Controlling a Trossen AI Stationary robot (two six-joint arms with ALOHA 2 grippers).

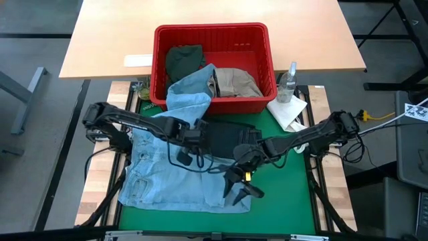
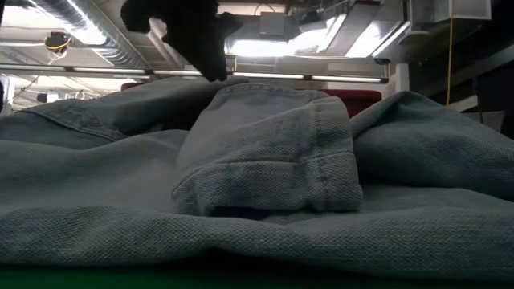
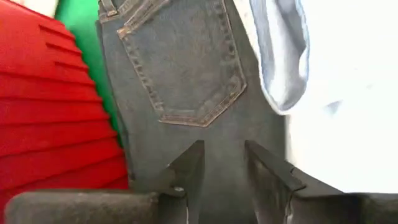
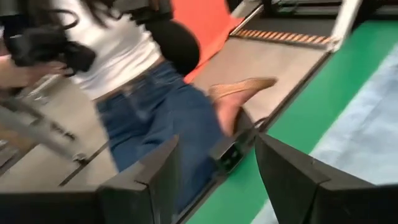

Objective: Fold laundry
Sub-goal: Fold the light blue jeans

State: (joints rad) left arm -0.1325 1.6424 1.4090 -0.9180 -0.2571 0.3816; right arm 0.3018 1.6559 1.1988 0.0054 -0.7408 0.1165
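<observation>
The high view alone shows the full layout: one red plastic basket (image 1: pixel 212 32) at the table's far side, holding a dark olive green garment (image 1: pixel 183 59) and a beige khaki garment (image 1: pixel 235 82). One light blue denim garment (image 1: pixel 175 177) hangs over the basket's front wall and spreads across the green mat (image 1: pixel 281 194). One dark navy pair of jeans (image 1: pixel 224 134) lies on it at mid-table.

The left gripper (image 1: pixel 182 158) is above the navy jeans; its wrist view shows its fingers (image 3: pixel 186 168) parted to a narrow gap over a back pocket, holding nothing.

The right gripper (image 1: pixel 239 193) is over the denim's near edge; its wrist view shows wide, empty fingers (image 4: pixel 158 168) and a person (image 4: pixel 143 93) beyond the table.

The low view shows folded denim, with a dark gripper and ceiling lights above it.
</observation>
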